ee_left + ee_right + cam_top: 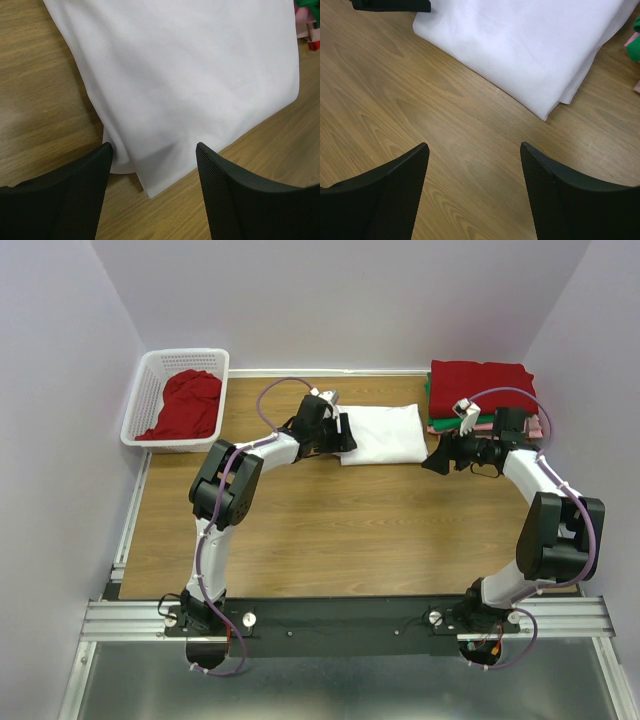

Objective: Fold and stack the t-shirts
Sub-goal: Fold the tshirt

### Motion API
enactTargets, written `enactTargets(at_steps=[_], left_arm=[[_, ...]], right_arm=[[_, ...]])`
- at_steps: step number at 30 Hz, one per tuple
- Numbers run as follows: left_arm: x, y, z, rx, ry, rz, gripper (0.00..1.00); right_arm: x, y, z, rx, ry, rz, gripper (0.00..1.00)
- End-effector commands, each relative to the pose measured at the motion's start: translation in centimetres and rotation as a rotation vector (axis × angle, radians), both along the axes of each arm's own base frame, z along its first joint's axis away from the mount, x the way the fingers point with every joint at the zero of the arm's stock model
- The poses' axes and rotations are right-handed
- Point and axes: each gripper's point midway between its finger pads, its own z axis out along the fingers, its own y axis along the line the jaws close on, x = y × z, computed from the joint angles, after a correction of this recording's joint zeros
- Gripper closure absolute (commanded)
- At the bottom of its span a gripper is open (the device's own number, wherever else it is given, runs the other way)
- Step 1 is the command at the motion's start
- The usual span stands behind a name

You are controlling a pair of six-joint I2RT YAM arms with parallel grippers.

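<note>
A folded white t-shirt lies on the wooden table at the back centre. My left gripper stands open at its left edge, and in the left wrist view a corner of the white t-shirt lies between the fingers without being pinched. My right gripper is open just off the shirt's right corner, over bare wood, with the white t-shirt ahead of it. A stack of folded t-shirts, red on top of green and pink, sits at the back right.
A white lattice basket at the back left holds a crumpled red t-shirt. The wooden table stretches toward the arm bases. Purple walls close in the back and sides.
</note>
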Motion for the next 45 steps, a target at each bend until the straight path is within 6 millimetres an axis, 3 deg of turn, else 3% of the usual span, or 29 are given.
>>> enactTargets(at_steps=[1, 15, 24, 30, 33, 35, 36, 38, 45], left_arm=[[-0.2, 0.1, -1.3, 0.025, 0.025, 0.022, 0.25], [-1.0, 1.0, -2.7, 0.068, 0.071, 0.061, 0.28], [-1.6, 0.4, -2.4, 0.036, 0.090, 0.036, 0.43], [-1.6, 0.3, -2.8, 0.039, 0.092, 0.029, 0.48], [-1.8, -0.1, -3.1, 0.026, 0.104, 0.008, 0.62], [-1.9, -0.8, -2.6, -0.006, 0.101, -0.020, 0.78], [-1.9, -1.0, -2.3, -0.018, 0.099, -0.029, 0.80], [-2.0, -1.3, -1.3, -0.043, 0.088, -0.039, 1.00], [-2.9, -1.8, 1.6, -0.157, 0.091, -0.094, 1.00]], right_arm=[[-0.4, 0.0, 0.7, 0.014, -0.027, 0.012, 0.20], [-0.4, -0.1, 0.8, 0.018, -0.031, 0.011, 0.20], [-0.4, -0.2, 1.0, 0.018, -0.037, 0.008, 0.20], [-0.4, -0.3, 1.1, 0.021, -0.037, 0.006, 0.20], [-0.4, -0.3, 1.1, 0.022, -0.039, 0.006, 0.20], [-0.4, -0.4, 1.1, 0.022, -0.039, 0.004, 0.20], [-0.5, -0.4, 1.1, 0.022, -0.038, 0.004, 0.20], [-0.5, -0.5, 1.2, 0.023, -0.039, 0.002, 0.20], [-0.5, -0.5, 1.2, 0.026, -0.041, 0.004, 0.20]])
